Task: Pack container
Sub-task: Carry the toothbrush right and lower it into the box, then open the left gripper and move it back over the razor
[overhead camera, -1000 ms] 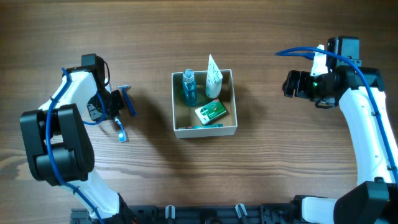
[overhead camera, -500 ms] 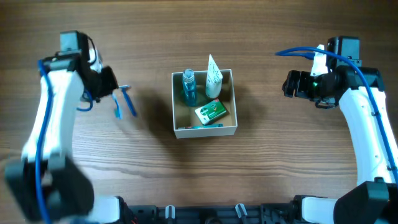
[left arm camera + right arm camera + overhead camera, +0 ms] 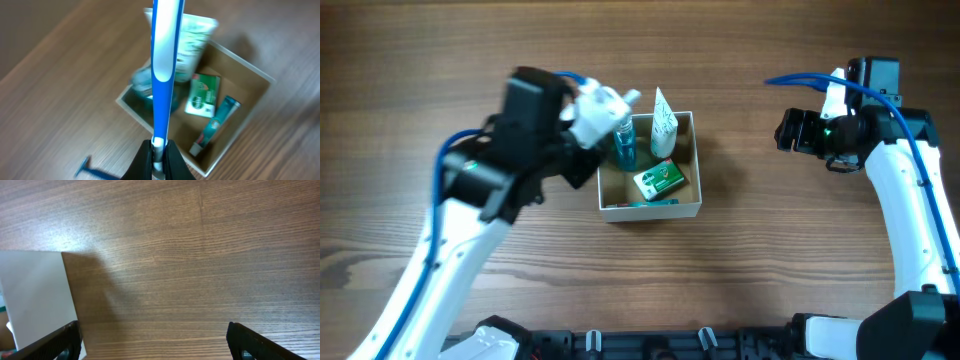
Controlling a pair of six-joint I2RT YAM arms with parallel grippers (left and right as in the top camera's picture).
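The container (image 3: pixel 688 205) is a square cardboard box with white walls and a tan inside, at the table's middle. It holds a teal bottle (image 3: pixel 623 146), a white tube (image 3: pixel 664 124), a green-and-white packet (image 3: pixel 658 181) and a teal tube (image 3: pixel 215 125). My left gripper (image 3: pixel 585 158) hovers over the box's left edge. In the left wrist view it (image 3: pixel 159 150) is shut on a blue-and-white toothbrush (image 3: pixel 163 60) that points over the box (image 3: pixel 250 75). My right gripper (image 3: pixel 790 132) is open and empty, right of the box.
A blue razor (image 3: pixel 86 169) lies on the wood left of the box; my left arm hides it from overhead. The right wrist view shows the box's white wall (image 3: pixel 35 295) at the left, and bare wood between my open fingers (image 3: pixel 155 342).
My left gripper lifted the toothbrush from the table beside the razor and swung right with it, to above the box's left edge. The right arm has not moved.
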